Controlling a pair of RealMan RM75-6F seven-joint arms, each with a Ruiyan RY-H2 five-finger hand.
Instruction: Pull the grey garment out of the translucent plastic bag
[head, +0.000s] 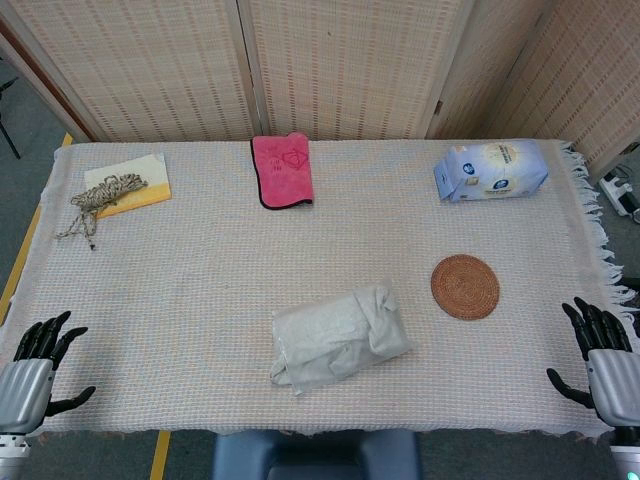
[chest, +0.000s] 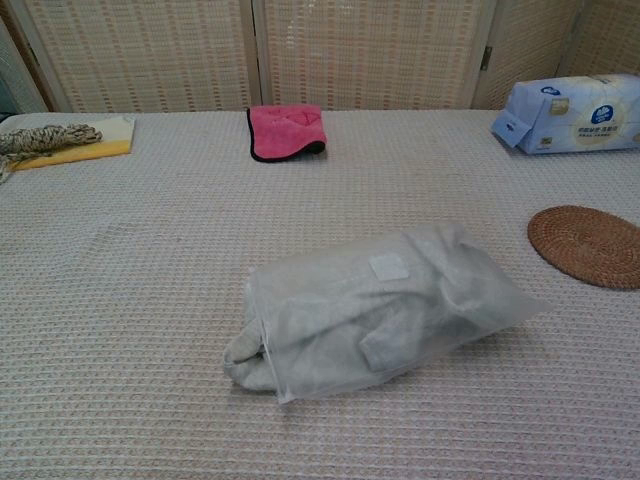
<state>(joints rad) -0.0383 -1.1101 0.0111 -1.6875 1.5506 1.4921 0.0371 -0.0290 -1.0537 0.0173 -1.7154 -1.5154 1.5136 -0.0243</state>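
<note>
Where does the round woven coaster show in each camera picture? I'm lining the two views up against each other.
Head view: the woven coaster lies right of centre, to the right of the plastic bag.
Chest view: the coaster sits at the right edge, partly cut off.
Shared landmark: the pink cloth at the table's far side, in both views.

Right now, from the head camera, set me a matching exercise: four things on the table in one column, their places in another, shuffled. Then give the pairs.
Things:
1. pink cloth
2. woven coaster
3. coil of rope
4. plastic bag with the grey garment

Places:
A. near edge, middle of the table
B. far left corner, on a yellow pad
C. far edge, middle
D. right side, nearer than the tissue pack

Pairs: 1-C, 2-D, 3-B, 4-A
</note>
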